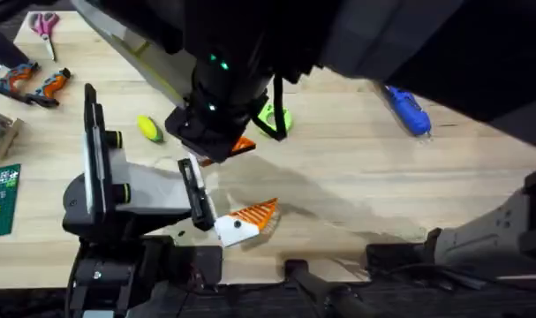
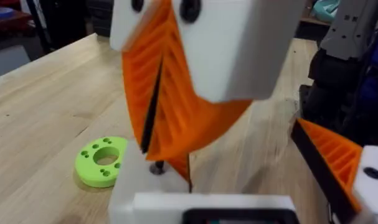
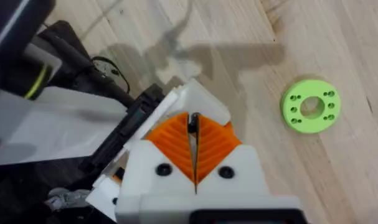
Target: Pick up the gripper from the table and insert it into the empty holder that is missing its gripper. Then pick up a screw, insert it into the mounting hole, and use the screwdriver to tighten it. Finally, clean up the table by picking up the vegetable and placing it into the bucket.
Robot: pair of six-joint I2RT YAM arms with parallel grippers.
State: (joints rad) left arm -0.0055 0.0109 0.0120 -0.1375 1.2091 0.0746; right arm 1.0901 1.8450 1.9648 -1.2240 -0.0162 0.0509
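Note:
My right gripper (image 3: 193, 124) reaches across the table and is shut, its orange pads pressed on a small dark piece that looks like a screw (image 3: 192, 122). In the left wrist view it (image 2: 152, 148) hangs tip-down right over the white holder (image 2: 136, 186), one finger of my left gripper (image 2: 238, 186). That gripper is open, and its other finger carries an orange wedge (image 2: 335, 158). The screwdriver (image 1: 409, 110) lies far right. The vegetable (image 1: 150, 129) lies left of the right arm. The orange gripper is already set in the white holder, and the bucket is out of view.
A green round disc with holes (image 1: 273, 116) lies just beyond the grippers. Orange-and-black hand tools (image 1: 33, 81) and pink scissors (image 1: 45, 24) lie at the far left corner. A green mat (image 1: 1, 199) sits at the left edge. The right arm spans the upper view.

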